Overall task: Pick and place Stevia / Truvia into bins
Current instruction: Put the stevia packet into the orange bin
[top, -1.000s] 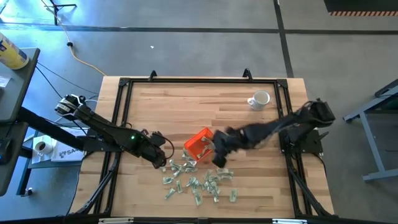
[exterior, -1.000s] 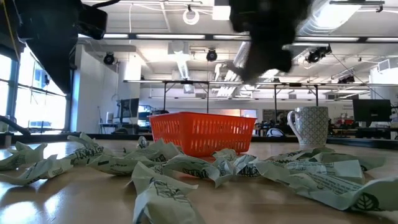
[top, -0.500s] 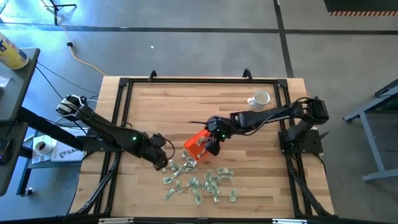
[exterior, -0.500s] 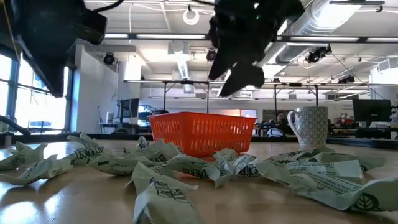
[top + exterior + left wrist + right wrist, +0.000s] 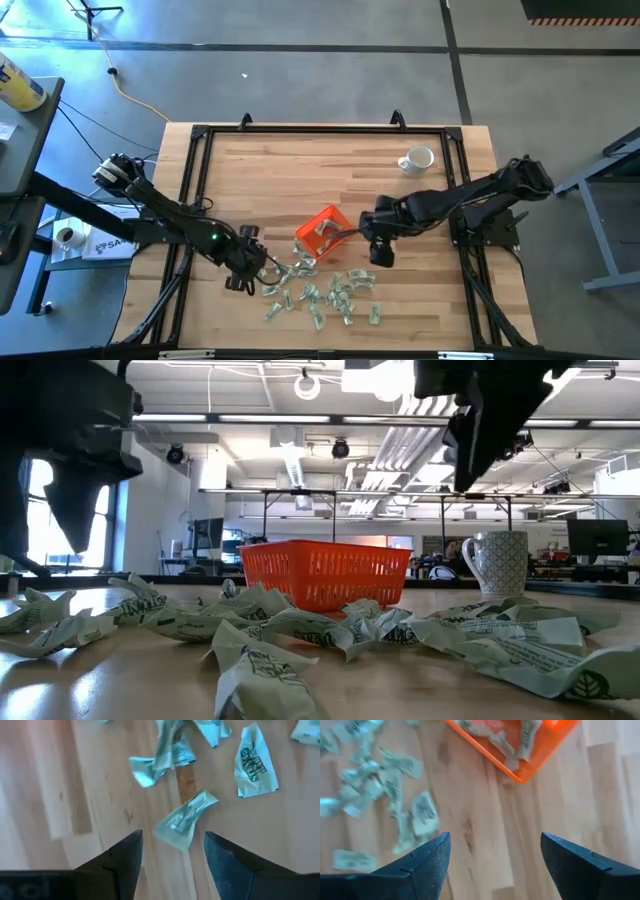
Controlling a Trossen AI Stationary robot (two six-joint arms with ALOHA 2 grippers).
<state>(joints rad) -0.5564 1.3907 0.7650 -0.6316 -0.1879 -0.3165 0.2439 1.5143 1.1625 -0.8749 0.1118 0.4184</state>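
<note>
Seen from above, the orange tray sits on the wooden desk with a few sachets lying inside it. The loose sachets are scattered on the desk just beside the tray, on its side away from the white mug. The left gripper is at the edge of that scatter, well apart from the tray. The right gripper is near the tray, on the mug's side of it.

At desk level, crumpled sachets lie in front of the tray, and the mug stands beside it.

From the left wrist, the left gripper is spread apart and holds nothing; one sachet lies on the desk between its fingers, with more near it.

From the right wrist, the right gripper is wide apart and empty over bare desk, a corner of the tray with sachets inside ahead of it and the loose sachets near that corner.
</note>
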